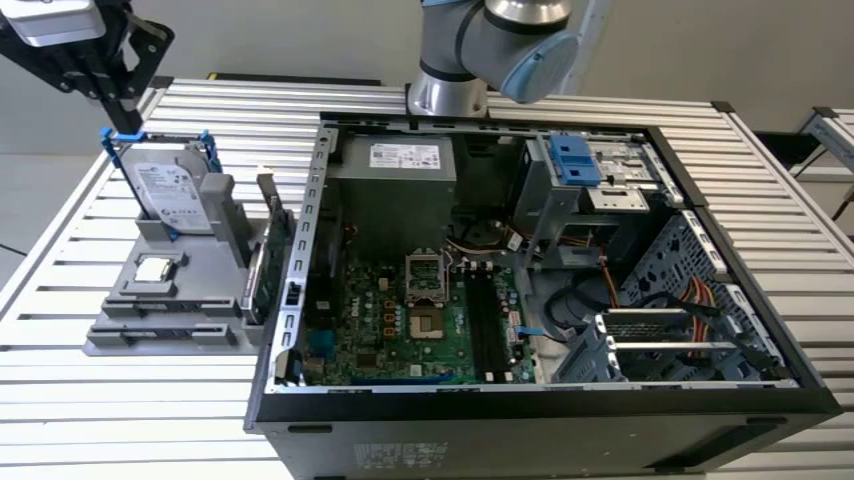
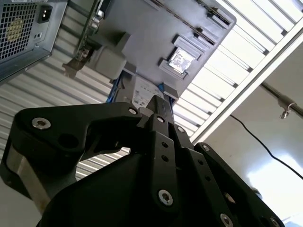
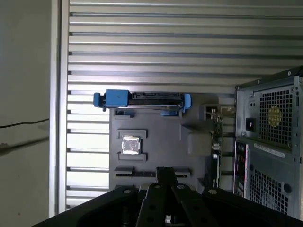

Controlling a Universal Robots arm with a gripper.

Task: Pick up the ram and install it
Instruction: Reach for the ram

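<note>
While the gripper [image 1: 118, 105] hangs above the middle of the tray [image 1: 127, 340], near the chip, the open case [image 1: 534, 420] sits just beside the tray on the exterior view's right, its board bared for the install. In the second wrist view the gripper [image 2: 158, 101] points down at the tray near the chip [image 2: 180, 60]; whether it is open or closed I cannot tell. In the first wrist view the ram [image 3: 135, 174] seems to stand edge-on in a tray slot, offered for a grasp from above. It is off to the side of the gripper [image 3: 164, 171] and not yet lifted.

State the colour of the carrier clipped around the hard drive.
Blue; the carrier on the hard drive shows best in the first wrist view.
</note>
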